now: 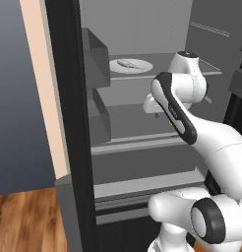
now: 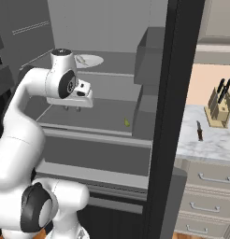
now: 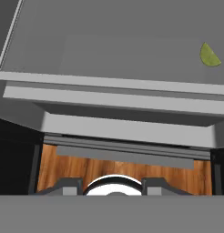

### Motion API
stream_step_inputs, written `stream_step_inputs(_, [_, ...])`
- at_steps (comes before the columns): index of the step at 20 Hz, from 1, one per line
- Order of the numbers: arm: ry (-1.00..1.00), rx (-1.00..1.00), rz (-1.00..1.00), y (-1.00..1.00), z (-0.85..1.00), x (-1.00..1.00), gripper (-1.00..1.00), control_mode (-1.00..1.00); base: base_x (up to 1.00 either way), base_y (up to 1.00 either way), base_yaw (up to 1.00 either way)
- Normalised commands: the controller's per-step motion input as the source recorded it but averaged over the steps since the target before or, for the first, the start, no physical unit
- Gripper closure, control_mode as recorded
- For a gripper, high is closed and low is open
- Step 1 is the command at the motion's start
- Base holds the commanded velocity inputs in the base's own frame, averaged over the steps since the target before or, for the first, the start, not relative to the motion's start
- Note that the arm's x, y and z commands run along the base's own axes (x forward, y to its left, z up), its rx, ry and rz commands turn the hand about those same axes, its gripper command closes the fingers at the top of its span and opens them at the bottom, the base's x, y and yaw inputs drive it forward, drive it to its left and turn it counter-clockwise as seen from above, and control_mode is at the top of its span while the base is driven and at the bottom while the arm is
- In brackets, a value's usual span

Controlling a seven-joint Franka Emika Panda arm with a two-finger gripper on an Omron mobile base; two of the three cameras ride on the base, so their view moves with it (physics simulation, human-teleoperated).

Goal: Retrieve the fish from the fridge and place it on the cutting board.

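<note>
1. Inside the fridge (image 1: 74,123), I see the fish (image 1: 127,63) lying on a white plate (image 1: 142,65) on the upper shelf, toward the back.
2. Below that shelf level and nearer the front, I have the hand (image 2: 73,108) hanging in front of the middle shelf, pointing down, with its short fingers high above the floor.
3. From the right base view, the plate with the fish sits higher and farther back than the hand, well apart from it; nothing lies between the fingers.
4. I cannot tell from the pictures how wide the fingers stand; they hold nothing that I can see.
5. On the middle shelf, a small green wedge (image 3: 209,55) lies off to the door side of the hand, apart from it.
6. Outside the fridge, to the right, I see a knife block (image 2: 219,107) and a dark-handled knife (image 2: 199,131) on the worktop (image 2: 215,140).
</note>
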Motion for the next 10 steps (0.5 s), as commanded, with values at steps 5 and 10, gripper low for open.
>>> stream_step_inputs(5, [-0.07,0.0,0.03,0.0,0.0,-0.09,-1.0,-1.0,0.0,0.0,0.0])
stream_step_inputs(10, [-0.26,0.0,0.09,0.0,0.28,-0.27,-1.0,-1.0,0.0,0.0,0.0])
